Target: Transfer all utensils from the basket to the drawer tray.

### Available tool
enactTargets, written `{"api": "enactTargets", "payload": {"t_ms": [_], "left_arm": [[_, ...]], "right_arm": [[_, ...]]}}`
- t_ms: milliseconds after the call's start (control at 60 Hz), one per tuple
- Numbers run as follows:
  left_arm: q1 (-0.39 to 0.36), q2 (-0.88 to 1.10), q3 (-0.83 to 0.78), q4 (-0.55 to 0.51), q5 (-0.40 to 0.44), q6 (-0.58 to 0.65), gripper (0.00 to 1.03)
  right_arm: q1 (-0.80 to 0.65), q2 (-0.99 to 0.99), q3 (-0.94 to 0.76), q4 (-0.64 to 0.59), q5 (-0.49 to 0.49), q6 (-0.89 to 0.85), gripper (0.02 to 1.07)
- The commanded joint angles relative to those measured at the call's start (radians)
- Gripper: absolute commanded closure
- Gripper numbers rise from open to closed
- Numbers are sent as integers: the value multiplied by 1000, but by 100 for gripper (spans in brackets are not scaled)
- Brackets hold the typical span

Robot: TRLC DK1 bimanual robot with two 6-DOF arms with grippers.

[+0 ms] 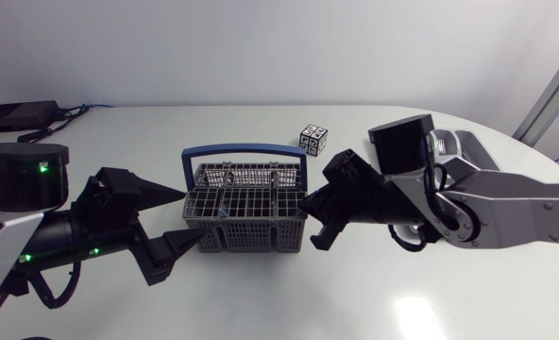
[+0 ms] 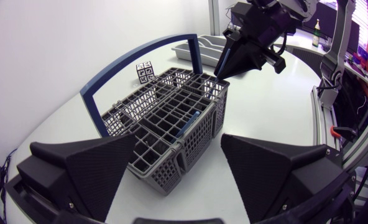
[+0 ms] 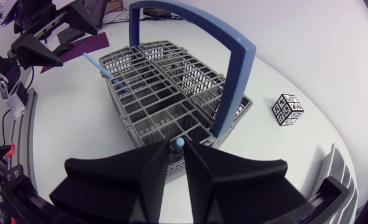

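At the very tips of the right gripper (image 3: 176,155), a blue-tipped utensil (image 3: 180,142) shows only its small rounded end, rising from the compartment of the basket (image 3: 165,81) closest to that gripper. The fingers are drawn in to a narrow slot and appear clamped on it from both sides. I judge this to be the pick of one utensil, just before the lift. The next move should be a straight pull upward, so the shaft clears the grid walls and the blue hoop handle (image 3: 234,68) arching just ahead of the gripper. It can then be carried to the drawer tray (image 2: 199,45), which lies behind the right gripper (grey, with long troughs). A second, light blue utensil (image 3: 103,70) leans out at the basket's far end, so at least one more trip is left. The basket is grey open lattice, upright, and looks light enough to shift. The left gripper (image 2: 179,143) is spread wide with the basket's end just ahead of it, holding nothing. A marker cube (image 1: 313,139) sits beyond the basket.
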Motion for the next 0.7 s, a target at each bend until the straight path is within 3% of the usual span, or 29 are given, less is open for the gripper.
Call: {"api": "enactTargets", "payload": {"t_ms": [0,133,467,683], "left_arm": [[-7,15,-27,9,9,-7,8],[-12,15,-31,14,9,-7,8],[-21,15,-34,17,9,-7,8],[-24,17,-37,22,9,-7,8]], "right_arm": [[-7,18,23,4,-12,-22,93],[-11,29,38,-9,-14,-22,101],[-20,23,69,-68,-14,-19,101],[-14,-58,156,-196,-15,-11,101]]}}
